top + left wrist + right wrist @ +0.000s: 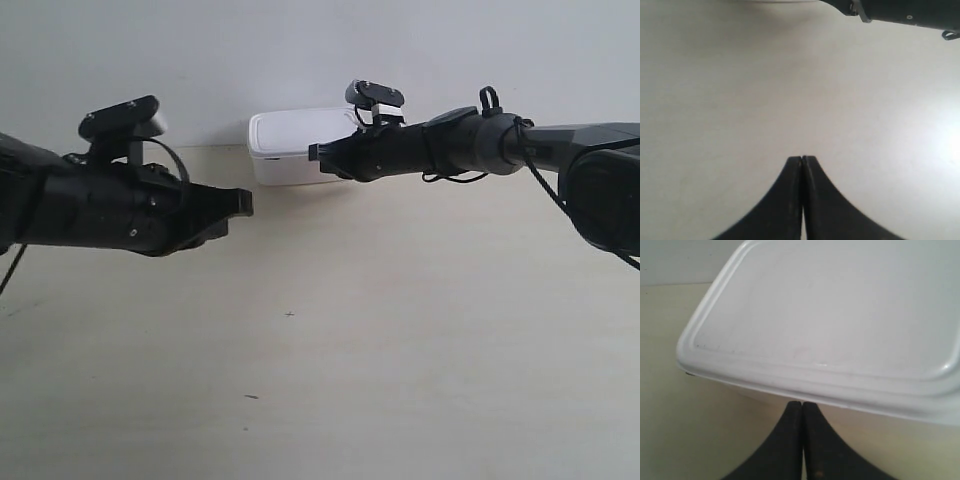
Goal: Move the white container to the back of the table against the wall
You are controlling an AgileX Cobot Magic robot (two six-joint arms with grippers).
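White container (290,145) sits flat on the table (400,330) with its lid on, straight ahead of the right pincer (315,153) and at the far edge of the table, right by the wall (300,50); whether it touches the wall cannot be told. In the right wrist view the right pincer (802,402) has its two black fingers pressed together, gripping nothing, with the tips just under the raised rim of the lid, at or nearly at the side of the box. The left pincer (245,202) is well apart from the box, nearer the front. Its fingers (790,200) are also pressed together with nothing between them, bare table (740,75) lies beneath, and the right arm (905,12) crosses beyond its tips
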